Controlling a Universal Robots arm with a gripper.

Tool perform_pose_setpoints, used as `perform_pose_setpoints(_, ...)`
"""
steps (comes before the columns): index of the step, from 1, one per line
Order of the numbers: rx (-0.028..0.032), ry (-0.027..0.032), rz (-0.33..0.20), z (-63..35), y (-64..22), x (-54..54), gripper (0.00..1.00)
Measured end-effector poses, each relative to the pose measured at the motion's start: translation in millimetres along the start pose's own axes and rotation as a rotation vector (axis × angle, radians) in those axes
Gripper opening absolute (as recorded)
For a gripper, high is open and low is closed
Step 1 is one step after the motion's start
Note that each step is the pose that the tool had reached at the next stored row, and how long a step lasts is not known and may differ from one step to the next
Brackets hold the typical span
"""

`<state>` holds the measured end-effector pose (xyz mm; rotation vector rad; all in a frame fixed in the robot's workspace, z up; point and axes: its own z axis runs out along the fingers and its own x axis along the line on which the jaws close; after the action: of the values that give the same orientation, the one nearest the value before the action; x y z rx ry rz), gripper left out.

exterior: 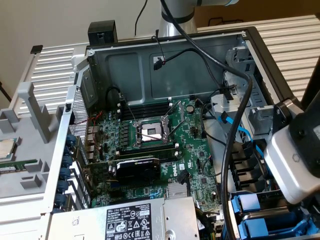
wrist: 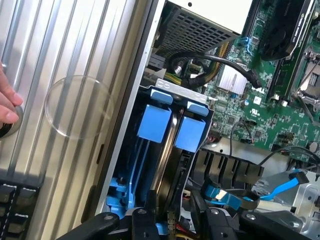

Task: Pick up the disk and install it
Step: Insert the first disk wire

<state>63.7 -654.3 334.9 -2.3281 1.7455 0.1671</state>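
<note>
Gripper: the black fingers [wrist: 172, 222] show at the edge of the wrist view, pointing down into the blue drive bay; whether they are wide, narrow or closed on anything cannot be told.
Wrist housing: in the exterior view a white and black block [exterior: 295, 155] hangs over the case's corner at the exterior view's right, hiding the fingers there.
Disk: no labelled drive can be made out with certainty. Between the two blue carriers [wrist: 172, 125], a dark flat edge [wrist: 167, 165] runs down into the bay, directly before the fingers; whether this is the disk cannot be told.
Drive bay: blue plastic frames [exterior: 267, 220] sit at the case's lower corner at the exterior view's right, below the wrist housing.
Cables: a thick black cable [exterior: 235, 135] drops from the arm across the open case; flat blue cables [wrist: 280, 187] lie just beside the bay.
Motherboard: the green board [exterior: 197, 150] fills the middle of the case, with an open processor socket [exterior: 150, 131] and a black graphics card [exterior: 137, 169].
Power supply: a silver box with a warning label [exterior: 127, 222] lies at the near edge.
Person: fingertips of a hand [wrist: 7, 102] hold a dark round object over the ribbed metal table [wrist: 60, 60] outside the case.
</note>
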Motion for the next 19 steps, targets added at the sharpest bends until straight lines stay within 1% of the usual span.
perform_pose_setpoints(7, -0.0015, -0.0022, -0.003, 0.4, 0.4, -0.1, 0.4)
perform_pose_setpoints(19, -0.0032, -0.0028, -0.01, 0.9, -0.1, -2.0, 0.4)
